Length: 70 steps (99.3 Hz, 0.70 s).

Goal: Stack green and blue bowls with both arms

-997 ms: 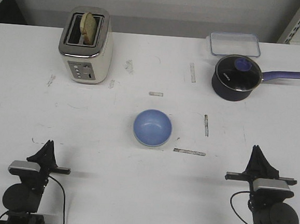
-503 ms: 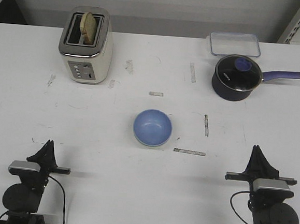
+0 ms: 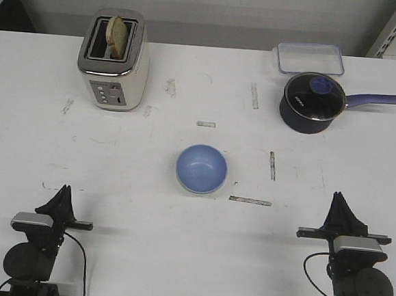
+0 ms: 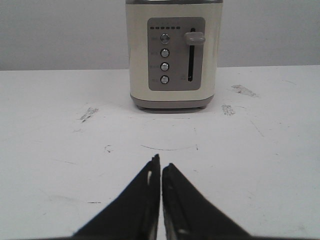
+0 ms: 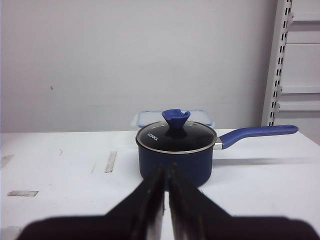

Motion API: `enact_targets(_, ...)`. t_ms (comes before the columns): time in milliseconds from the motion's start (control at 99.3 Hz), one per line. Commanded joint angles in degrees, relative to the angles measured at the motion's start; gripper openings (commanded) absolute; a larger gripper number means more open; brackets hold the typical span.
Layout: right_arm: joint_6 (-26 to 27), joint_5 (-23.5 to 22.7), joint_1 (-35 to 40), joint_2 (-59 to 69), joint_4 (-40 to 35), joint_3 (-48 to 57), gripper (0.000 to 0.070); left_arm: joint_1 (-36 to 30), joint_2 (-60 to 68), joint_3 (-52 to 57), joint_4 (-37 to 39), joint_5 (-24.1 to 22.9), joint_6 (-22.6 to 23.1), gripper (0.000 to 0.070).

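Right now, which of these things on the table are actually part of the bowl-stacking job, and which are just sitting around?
Part of the job:
- blue bowl, mid-table, with a pale rim under it that may be the green bowl
- left hand, shut
- right hand, shut

Just lying about:
- toaster with bread in it
- lidded saucepan
- clear container behind the saucepan

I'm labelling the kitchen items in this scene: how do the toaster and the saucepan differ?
The toaster is cream and boxy, far left; the saucepan is dark blue and round, far right. The toaster's slot is open with bread sticking up; the saucepan is closed by a glass lid and has a long handle. Both stand upright on the table.
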Motion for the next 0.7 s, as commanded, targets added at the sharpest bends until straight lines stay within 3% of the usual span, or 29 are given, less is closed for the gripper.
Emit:
enact_targets(0, -0.39, 0.0, 0.07, -0.92, 1.25, -2.67, 0.0005, 0.04, -0.11, -1.22, 0.72, -0.02, 0.31, 0.0001)
enact_targets(423, 0.0, -1.29, -0.07, -10.67, 5.53, -18.88, 0.0005, 0.04, -0.11, -1.22, 0.72, -0.02, 0.28, 0.0001)
enact_targets(695, -0.02, -1.44, -0.07, -10.67, 6.03, -19.39, 0.0005, 0.04, -0.11, -1.22, 0.72, -0.02, 0.31, 0.0001)
